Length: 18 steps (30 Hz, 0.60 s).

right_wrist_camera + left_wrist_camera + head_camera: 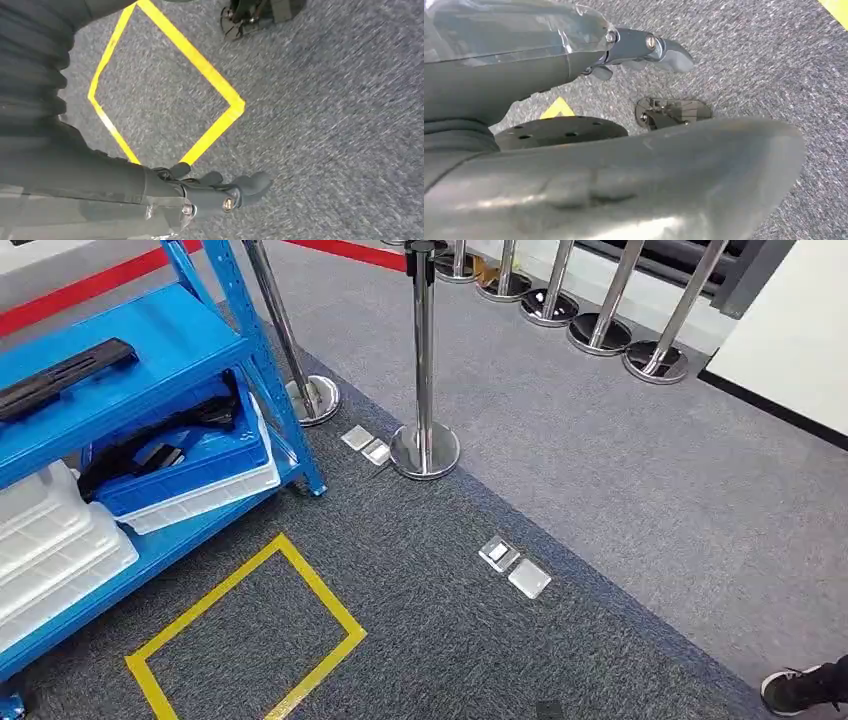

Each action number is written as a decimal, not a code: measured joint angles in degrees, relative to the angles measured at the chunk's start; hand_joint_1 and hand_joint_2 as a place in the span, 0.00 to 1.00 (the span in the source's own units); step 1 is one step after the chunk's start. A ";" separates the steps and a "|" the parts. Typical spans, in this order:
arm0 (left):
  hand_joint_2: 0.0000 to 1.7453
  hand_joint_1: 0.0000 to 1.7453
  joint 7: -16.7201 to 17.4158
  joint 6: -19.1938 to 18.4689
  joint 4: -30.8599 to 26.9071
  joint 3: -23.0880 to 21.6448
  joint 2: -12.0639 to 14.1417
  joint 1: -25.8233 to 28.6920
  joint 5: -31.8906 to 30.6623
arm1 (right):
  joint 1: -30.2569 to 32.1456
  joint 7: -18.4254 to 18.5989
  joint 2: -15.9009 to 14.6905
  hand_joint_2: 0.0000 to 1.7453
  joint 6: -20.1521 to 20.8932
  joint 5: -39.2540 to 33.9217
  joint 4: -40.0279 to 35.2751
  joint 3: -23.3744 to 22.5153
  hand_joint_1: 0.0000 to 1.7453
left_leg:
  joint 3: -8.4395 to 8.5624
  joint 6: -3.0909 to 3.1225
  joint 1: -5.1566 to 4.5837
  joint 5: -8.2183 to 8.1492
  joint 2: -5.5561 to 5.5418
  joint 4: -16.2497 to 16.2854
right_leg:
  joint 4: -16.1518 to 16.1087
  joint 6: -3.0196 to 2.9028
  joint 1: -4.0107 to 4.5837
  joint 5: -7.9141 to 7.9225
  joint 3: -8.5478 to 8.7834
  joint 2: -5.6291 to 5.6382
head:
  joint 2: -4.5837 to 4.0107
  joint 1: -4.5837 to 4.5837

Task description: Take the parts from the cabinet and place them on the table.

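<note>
On the far-left blue cabinet [150,350] a black part [60,375] waits; left hand [644,50] and right hand [220,192] hang empty, fingers loosely apart. Stanchions [424,360] nearby could snag a turning arm.

Blue cabinet [255,350] at left, holding a black part [62,376] on its shelf and a blue bin [190,465] below. Yellow tape rectangle [245,635] on grey carpet [600,470]; chrome stanchion [424,360] beyond.

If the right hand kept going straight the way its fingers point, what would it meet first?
Probably just the grey carpet. The right hand hangs holding nothing, beside the yellow tape square, though depth is unclear.
</note>
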 joint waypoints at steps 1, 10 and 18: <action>0.00 0.00 0.00 0.00 0.00 0.00 0.00 -0.01 0.00 | -0.04 -0.02 -0.07 1.00 0.02 0.00 0.00 0.09 0.00 | -0.03 -0.33 -0.03 -0.82 1.35 1.13 | -0.15 -0.19 -0.04 0.09 0.17 -0.40 | 0.00 -0.09; 0.00 0.00 0.09 0.00 -0.02 0.00 0.00 -0.11 -0.46 | 0.03 0.09 -0.20 1.00 -0.02 0.02 0.00 0.96 0.00 | -0.93 -0.54 0.28 1.49 5.05 1.48 | -0.19 -0.26 0.07 -0.77 1.21 -3.93 | 0.00 -1.05; 0.00 0.00 0.24 0.00 -0.17 0.02 0.04 -0.21 -0.48 | -0.22 0.17 -0.18 1.00 0.02 0.00 -0.02 1.57 0.00 | 0.29 2.03 0.03 1.37 4.34 -1.62 | 5.73 1.42 0.11 -5.56 -0.60 -2.06 | 0.00 -0.35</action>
